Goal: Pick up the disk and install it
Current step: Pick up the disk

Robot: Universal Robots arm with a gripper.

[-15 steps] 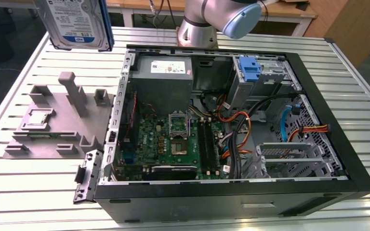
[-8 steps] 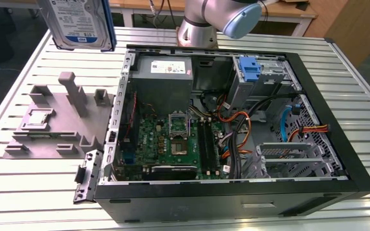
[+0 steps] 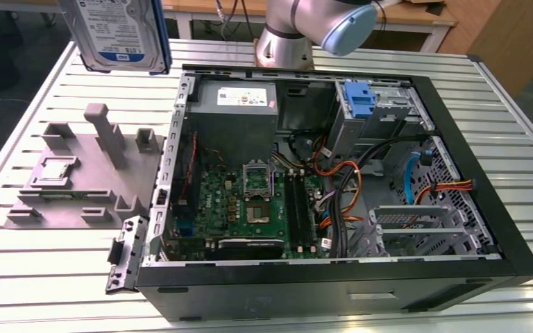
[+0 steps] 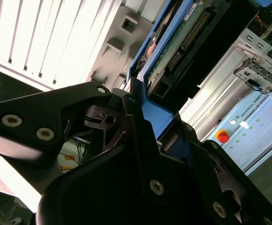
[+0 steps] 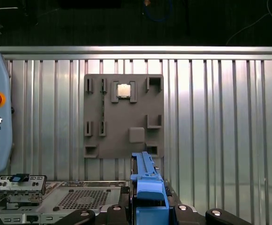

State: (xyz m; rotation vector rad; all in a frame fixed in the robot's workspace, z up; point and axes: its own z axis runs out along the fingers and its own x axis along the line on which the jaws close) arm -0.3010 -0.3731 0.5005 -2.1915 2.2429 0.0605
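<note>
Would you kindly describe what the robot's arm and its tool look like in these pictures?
In the exterior view the arm is a smooth silver-grey tube with a rounded light blue cap on its joint. In the second wrist view the tool is matte black, built of angular plates and linkage bars, dotted with round silver screw heads.

The black end effector [image 4: 155, 124] sits in the foreground, its fingers [image 4: 131, 112] pressed against the blue carrier of the disk [image 4: 182, 40], whose green circuit board faces the camera. Beyond the held disk lie a grey slotted fixture [image 4: 121, 26] and the ribbed metal surface [image 4: 47, 37]. Off to one side of the end effector rests a pale pendant [image 4: 255, 124] with a red button [image 4: 223, 136].
</note>
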